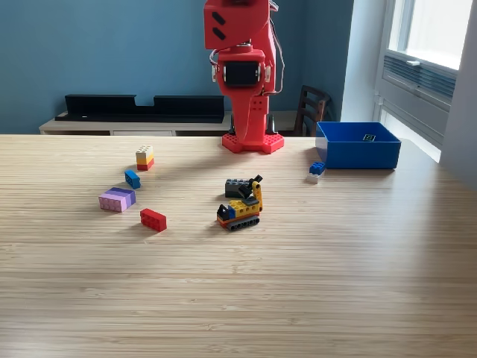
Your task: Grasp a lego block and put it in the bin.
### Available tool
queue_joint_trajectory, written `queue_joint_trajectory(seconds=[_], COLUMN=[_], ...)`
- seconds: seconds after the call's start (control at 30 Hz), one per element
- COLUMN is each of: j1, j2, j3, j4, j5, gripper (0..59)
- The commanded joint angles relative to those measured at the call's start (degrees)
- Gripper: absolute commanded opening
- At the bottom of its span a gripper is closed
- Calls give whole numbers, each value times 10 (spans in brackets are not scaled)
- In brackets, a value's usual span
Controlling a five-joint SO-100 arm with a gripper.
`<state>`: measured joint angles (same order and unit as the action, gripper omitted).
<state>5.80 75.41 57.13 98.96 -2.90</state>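
The bright blue bin (pixel 358 154) stands on the wooden table at the exterior view's right, with a small dark and yellow piece (pixel 369 137) inside it. Loose lego blocks lie on the table: a red one (pixel 153 219), a pink and purple one (pixel 117 199), a small blue one (pixel 133 179), a white, yellow and red stack (pixel 144 157), and a blue and white one (pixel 317 172) just left of the bin. The red arm (pixel 240 67) rises from its base (pixel 252 142) at the table's far edge. Its top is cut off by the frame, and the gripper hangs down in front of the base.
A yellow toy excavator (pixel 240 209) and a black block (pixel 237 187) sit mid-table. Behind the table are a low shelf with a long black object (pixel 141 108) and a chair (pixel 313 108). A window (pixel 432 45) is at the right.
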Motion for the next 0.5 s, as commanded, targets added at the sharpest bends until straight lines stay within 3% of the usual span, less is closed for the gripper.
queue_joint_trajectory(seconds=[0.03, 0.5], j1=[20, 102], j2=[57, 57], j3=[-25, -29], j4=[-6, -25], j5=[4, -20], gripper=[1, 1])
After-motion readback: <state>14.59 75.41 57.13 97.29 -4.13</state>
